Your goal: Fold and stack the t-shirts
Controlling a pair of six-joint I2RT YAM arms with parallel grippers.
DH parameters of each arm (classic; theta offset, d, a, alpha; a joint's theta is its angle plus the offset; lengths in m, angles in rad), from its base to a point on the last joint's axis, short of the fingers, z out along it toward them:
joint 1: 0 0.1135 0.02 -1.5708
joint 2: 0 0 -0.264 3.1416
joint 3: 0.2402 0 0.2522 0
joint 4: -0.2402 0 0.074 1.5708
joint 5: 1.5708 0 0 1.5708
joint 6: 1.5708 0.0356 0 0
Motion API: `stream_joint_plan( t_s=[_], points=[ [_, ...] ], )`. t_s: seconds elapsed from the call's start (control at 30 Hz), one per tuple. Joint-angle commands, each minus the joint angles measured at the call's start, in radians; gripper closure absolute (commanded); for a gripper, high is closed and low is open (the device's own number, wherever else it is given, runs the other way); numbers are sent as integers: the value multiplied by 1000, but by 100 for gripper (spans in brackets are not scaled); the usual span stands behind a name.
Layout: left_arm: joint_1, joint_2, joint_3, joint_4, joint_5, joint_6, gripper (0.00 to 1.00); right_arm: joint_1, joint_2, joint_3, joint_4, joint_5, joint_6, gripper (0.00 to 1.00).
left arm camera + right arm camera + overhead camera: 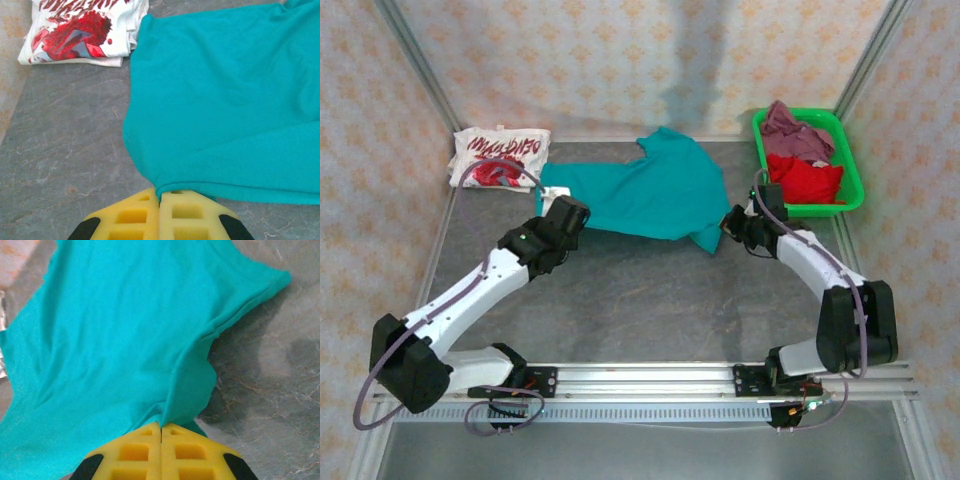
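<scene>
- The soft teal cloth t-shirt lies mid-table, its long axis running left to right, on the far side of both jaws.
- The left gripper pinches its near-left corner; the right gripper pinches its near-right edge.

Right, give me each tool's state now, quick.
Left tool: closed, holding the teal tee by its edge.
Right tool: closed, holding the teal tee by its edge.
</scene>
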Motion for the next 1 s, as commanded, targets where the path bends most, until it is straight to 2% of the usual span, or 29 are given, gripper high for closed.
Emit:
stream_joint_plan(
  t_s=[0.0,0.17,0.33,0.47,0.57,0.8,0.87,0.97],
  points=[
    [21,-37,15,-6,-32,39,100,-8,-69,65,-127,48,-29,100],
    [43,-45,2,1,-24,59,100,-19,-113,90,-179,103,-36,100],
    [51,-9,-60,64,9,66,100,-41,-23,53,-153,137,-41,100],
    [55,59,-96,119,28,59,100,-43,115,36,-102,148,-64,88],
    [54,110,-120,146,30,47,100,-44,157,4,-66,140,-77,82],
    [66,147,-180,194,4,6,100,-44,20,-180,41,125,-103,58],
    [83,155,-176,191,9,-4,100,-45,-4,-205,52,136,-98,56],
    [105,170,-165,193,26,-6,100,-44,7,-215,97,70,-102,62]
  ],
)
